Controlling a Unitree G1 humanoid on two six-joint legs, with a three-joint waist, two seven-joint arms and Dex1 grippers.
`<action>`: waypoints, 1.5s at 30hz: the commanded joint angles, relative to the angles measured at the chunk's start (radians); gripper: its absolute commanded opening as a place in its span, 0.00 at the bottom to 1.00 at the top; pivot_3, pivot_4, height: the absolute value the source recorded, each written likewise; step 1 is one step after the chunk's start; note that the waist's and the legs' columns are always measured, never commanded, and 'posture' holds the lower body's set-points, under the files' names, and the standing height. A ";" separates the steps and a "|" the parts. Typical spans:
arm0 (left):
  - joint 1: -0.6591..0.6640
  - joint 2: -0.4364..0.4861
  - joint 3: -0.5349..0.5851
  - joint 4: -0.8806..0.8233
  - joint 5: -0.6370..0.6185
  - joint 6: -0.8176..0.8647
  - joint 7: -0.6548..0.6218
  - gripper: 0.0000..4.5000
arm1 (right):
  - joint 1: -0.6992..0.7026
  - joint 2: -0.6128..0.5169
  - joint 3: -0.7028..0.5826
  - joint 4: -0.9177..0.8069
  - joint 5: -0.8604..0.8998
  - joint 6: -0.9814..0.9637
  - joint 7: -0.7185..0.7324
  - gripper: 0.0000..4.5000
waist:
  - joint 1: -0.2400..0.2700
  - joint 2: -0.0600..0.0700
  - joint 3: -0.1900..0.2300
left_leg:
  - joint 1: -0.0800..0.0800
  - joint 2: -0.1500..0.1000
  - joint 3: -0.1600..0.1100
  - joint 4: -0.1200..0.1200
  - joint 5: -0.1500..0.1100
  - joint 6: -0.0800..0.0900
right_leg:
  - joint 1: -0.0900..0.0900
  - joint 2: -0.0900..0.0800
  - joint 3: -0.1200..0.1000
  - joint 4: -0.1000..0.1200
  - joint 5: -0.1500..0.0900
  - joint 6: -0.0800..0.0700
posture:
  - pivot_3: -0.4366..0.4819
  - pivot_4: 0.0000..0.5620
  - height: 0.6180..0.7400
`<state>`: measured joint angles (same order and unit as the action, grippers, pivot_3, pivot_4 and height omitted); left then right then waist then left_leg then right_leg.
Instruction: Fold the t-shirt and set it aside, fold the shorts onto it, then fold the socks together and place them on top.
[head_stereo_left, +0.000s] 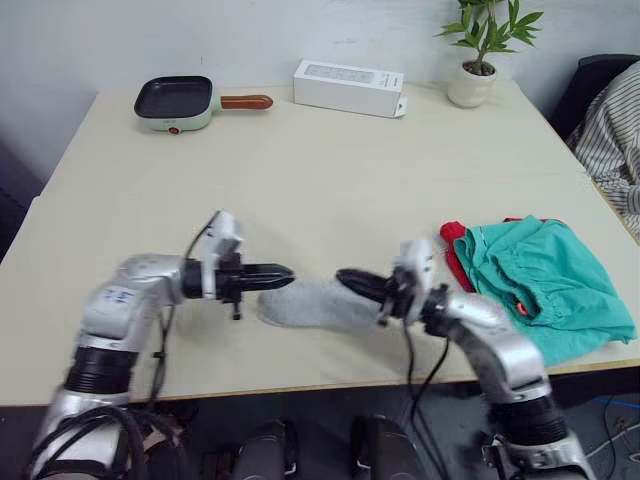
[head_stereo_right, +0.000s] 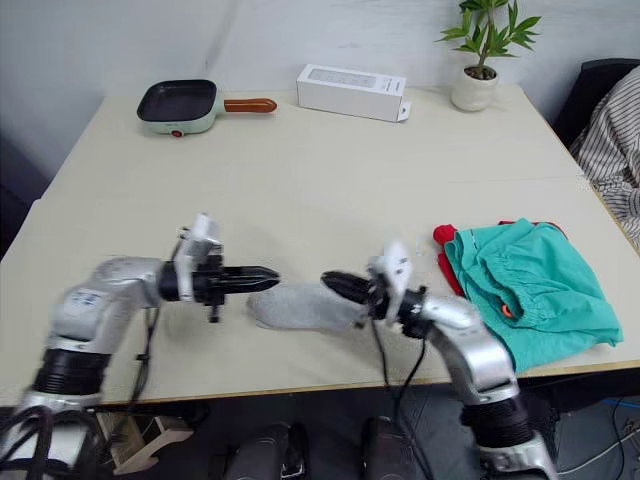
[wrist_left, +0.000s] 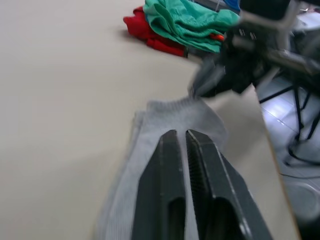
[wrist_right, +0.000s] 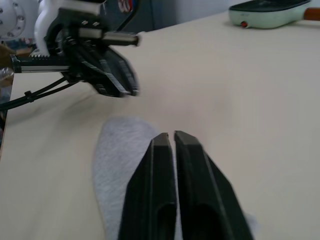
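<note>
Pale counter (head_stereo_left: 330, 170) against a white wall; a frying pan (head_stereo_left: 176, 102), a white box (head_stereo_left: 349, 87) and a potted plant (head_stereo_left: 480, 55) stand along the far edge. The socks (head_stereo_left: 315, 306) lie flat near the front edge, between the hands. Left hand (head_stereo_left: 284, 272) closed at one end, right hand (head_stereo_left: 345, 279) closed over the other; neither pinches cloth. Shorts (head_stereo_left: 545, 275) piled over t-shirt (head_stereo_left: 455, 250) to the right. Judgement: socks light, limp, thin; pinch both layers at the cuff edge, or one may slip free.
</note>
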<state>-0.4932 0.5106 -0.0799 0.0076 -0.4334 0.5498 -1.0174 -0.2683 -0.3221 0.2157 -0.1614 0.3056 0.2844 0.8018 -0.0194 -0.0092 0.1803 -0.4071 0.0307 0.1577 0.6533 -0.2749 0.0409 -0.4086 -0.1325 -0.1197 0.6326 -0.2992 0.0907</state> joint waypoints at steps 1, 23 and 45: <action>0.008 -0.044 -0.041 0.066 0.085 -0.099 0.062 0.00 | 0.021 0.014 0.022 0.067 -0.094 -0.125 -0.050 0.00 | -0.003 0.000 0.000 | 0.000 0.000 0.001 0.000 0.000 0.000 | 0.000 0.000 0.000 0.000 0.000 0.000 | 0.48 0.27 1.00; 0.092 0.195 0.278 -0.027 -0.281 0.441 0.122 0.20 | -0.043 -0.023 -0.001 0.035 -0.007 -0.113 0.077 0.00 | -0.014 -0.001 0.000 | 0.003 0.005 0.001 -0.001 0.001 -0.002 | 0.000 -0.001 0.003 0.004 0.000 0.000 | 0.48 0.27 1.00; -0.032 0.041 0.240 0.019 -0.339 1.009 0.343 0.63 | -0.111 0.006 0.102 0.357 -0.174 -0.309 0.135 0.00 | -0.006 -0.007 -0.005 | 0.005 0.001 -0.001 0.001 0.000 -0.003 | 0.002 -0.002 0.004 0.005 -0.001 -0.001 | 0.48 0.27 1.00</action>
<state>-0.5175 0.5663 0.1796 0.0451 -0.7489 1.5283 -0.6807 -0.3877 -0.3236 0.3055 0.1763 0.1538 -0.0249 0.9378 -0.0254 -0.0159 0.1757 -0.4020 0.0314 0.1566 0.6545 -0.2748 0.0382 -0.4063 -0.1344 -0.1156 0.6373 -0.2998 0.0897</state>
